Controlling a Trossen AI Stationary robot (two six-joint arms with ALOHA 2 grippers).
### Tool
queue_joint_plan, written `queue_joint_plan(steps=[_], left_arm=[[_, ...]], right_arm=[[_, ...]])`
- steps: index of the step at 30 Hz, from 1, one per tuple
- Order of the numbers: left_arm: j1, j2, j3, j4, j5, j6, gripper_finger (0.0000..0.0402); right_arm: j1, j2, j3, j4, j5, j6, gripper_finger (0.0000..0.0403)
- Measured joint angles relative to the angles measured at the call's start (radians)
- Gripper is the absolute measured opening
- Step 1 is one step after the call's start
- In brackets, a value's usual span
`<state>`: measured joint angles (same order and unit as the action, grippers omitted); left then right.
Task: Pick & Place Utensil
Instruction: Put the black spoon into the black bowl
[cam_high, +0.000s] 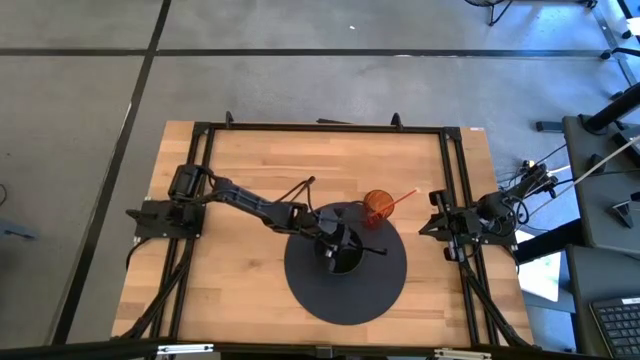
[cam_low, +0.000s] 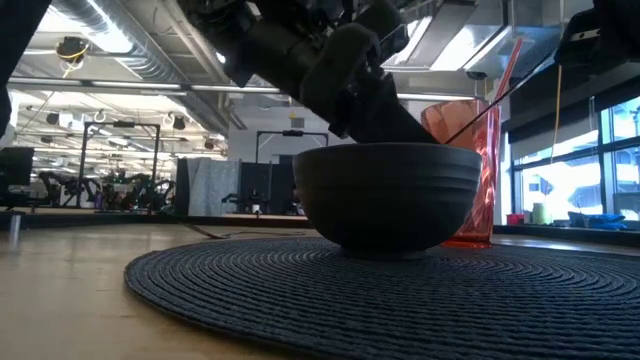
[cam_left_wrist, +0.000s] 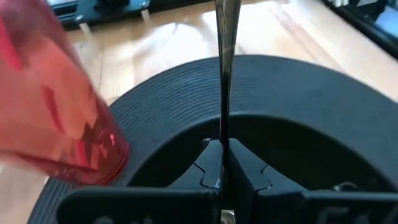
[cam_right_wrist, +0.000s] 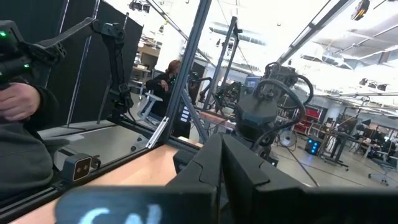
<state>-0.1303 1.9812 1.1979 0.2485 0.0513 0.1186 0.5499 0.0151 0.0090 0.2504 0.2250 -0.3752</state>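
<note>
A thin dark utensil (cam_left_wrist: 224, 74) sticks out from my left gripper (cam_left_wrist: 222, 168), which is shut on it over a dark bowl (cam_low: 390, 195). The high view shows the left gripper (cam_high: 335, 248) above the bowl (cam_high: 348, 264), with the utensil (cam_high: 372, 250) reaching toward the table's right. The bowl rests on a round dark woven mat (cam_high: 345, 300). In the low view the utensil (cam_low: 500, 90) slants up to the right out of the bowl. My right gripper (cam_right_wrist: 221, 168) is shut and waits at the table's right edge (cam_high: 435, 225). My left gripper pinches the utensil's slim handle (cam_left_wrist: 223, 134) between its two fingers. The handle slants up away from the fingertips, at a steep angle to them. The gripper reaches down into the bowl, slanting from the table's left. The utensil's lower end is hidden by the bowl wall and the fingers.
A translucent orange cup (cam_high: 378, 207) with a straw stands on the mat's far edge, just behind the bowl (cam_low: 468, 180) and close beside the left gripper (cam_left_wrist: 56, 112). Bare wooden table surrounds the mat. A black frame borders the table. A person sits beyond it (cam_right_wrist: 18, 124).
</note>
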Motion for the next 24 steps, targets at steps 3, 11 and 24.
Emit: queue_joint_plan(steps=[3, 11, 24], left_arm=[[-0.001, 0.0, -0.01, 0.001, -0.027, -0.008, 0.0004], [-0.021, 0.0, -0.01, -0.02, -0.034, -0.057, 0.0004], [-0.024, 0.0, -0.01, -0.084, -0.034, -0.071, 0.0005]], right_arm=[[0.0, 0.0, 0.0, 0.0, 0.0, 0.0, 0.0014], [0.0, 0.0, 0.0, 0.007, 0.0, 0.0, 0.0014], [0.0, 0.0, 0.0, 0.011, 0.0, -0.003, 0.0014]])
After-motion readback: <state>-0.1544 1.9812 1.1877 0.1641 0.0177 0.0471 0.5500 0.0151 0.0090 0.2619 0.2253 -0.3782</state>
